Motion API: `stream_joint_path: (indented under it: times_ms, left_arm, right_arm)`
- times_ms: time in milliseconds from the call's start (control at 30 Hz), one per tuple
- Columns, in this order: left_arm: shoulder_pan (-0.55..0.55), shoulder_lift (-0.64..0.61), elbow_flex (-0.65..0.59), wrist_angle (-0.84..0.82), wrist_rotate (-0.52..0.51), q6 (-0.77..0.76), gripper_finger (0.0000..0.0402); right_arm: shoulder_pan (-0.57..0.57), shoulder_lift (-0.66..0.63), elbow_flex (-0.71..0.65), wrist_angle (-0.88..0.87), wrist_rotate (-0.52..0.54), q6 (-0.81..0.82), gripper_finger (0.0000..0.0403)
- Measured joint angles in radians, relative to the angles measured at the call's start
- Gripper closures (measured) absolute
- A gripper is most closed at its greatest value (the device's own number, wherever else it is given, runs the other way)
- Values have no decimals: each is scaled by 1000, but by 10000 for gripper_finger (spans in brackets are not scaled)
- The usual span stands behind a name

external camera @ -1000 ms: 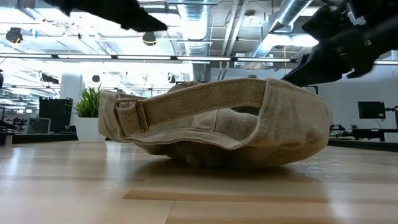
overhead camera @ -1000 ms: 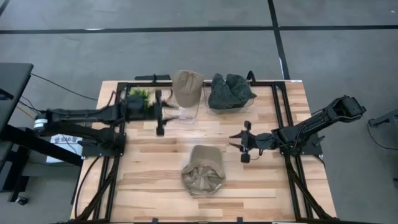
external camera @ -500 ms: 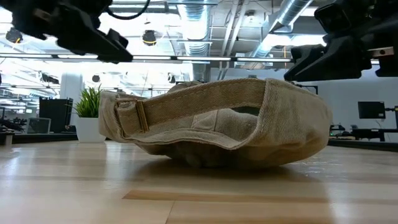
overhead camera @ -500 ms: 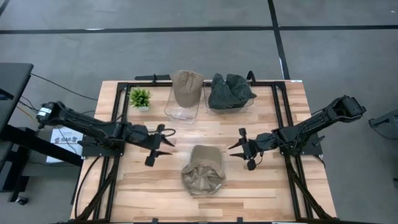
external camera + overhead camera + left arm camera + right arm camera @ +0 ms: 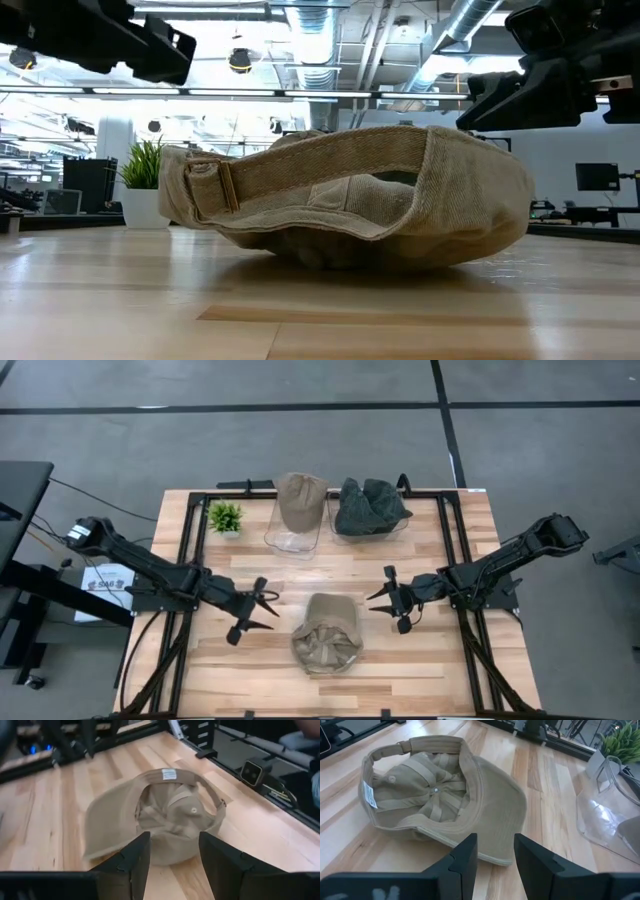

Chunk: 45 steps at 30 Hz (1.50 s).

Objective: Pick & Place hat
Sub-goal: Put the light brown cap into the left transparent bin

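Cap [image 5: 325, 634] upside down at the table's near middle, 2 grippers flanking it.

I see my left gripper [image 5: 262, 613] and right gripper [image 5: 385, 598] both open and empty, just beside the cap. My worry: soft fabric could fold or slide on the smooth wooden table [image 5: 430, 660] if 1 finger catches only the brim. Far side holds 2 clear bins [image 5: 285, 540] with hats; open office beyond.

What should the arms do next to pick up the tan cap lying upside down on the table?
Probably ease the left gripper further toward the tan cap and lower it onto the rim. Both grippers are open and empty; the right gripper hovers near the brim, and the cap lies untouched between them.
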Motion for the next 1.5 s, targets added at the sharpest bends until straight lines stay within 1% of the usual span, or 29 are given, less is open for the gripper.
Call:
stream_joint_path:
  times_ms: [100,167,233,333,367,400,567,667,733,800,1033,1100,1333,1500]
  left_arm:
    - [-22,75,0,90,-22,107,236]
    - [-32,137,0,159,-74,209,236]
    - [-38,195,0,202,-173,328,236]
    - [-37,263,0,212,-347,500,236]
    - [-37,282,0,212,-389,548,236]
    - [-33,302,0,215,-408,590,236]
    - [-29,372,0,269,-396,779,236]
    - [-28,396,0,311,-380,855,236]
    - [-21,412,0,340,-345,888,236]
    - [-7,427,0,363,-303,908,236]
    - [42,495,3,455,-221,922,236]
    - [53,516,19,457,-200,922,236]
    - [77,592,87,461,-192,922,236]
    - [85,634,106,460,-190,926,236]
  right_arm:
    - [0,0,0,0,0,0,285]
    - [0,0,0,0,0,0,285]
    - [0,0,0,0,0,0,285]
    - [0,0,0,0,0,0,285]
    - [0,0,0,0,0,0,285]
    - [0,0,0,0,0,0,285]
    - [0,0,0,0,0,0,285]
    - [0,0,0,0,0,0,285]
    - [0,0,0,0,0,0,285]
    - [0,0,0,0,0,0,285]
    - [0,0,0,0,0,0,285]
    - [0,0,0,0,0,0,285]
    - [0,0,0,0,0,0,285]
    - [0,0,0,0,0,0,285]
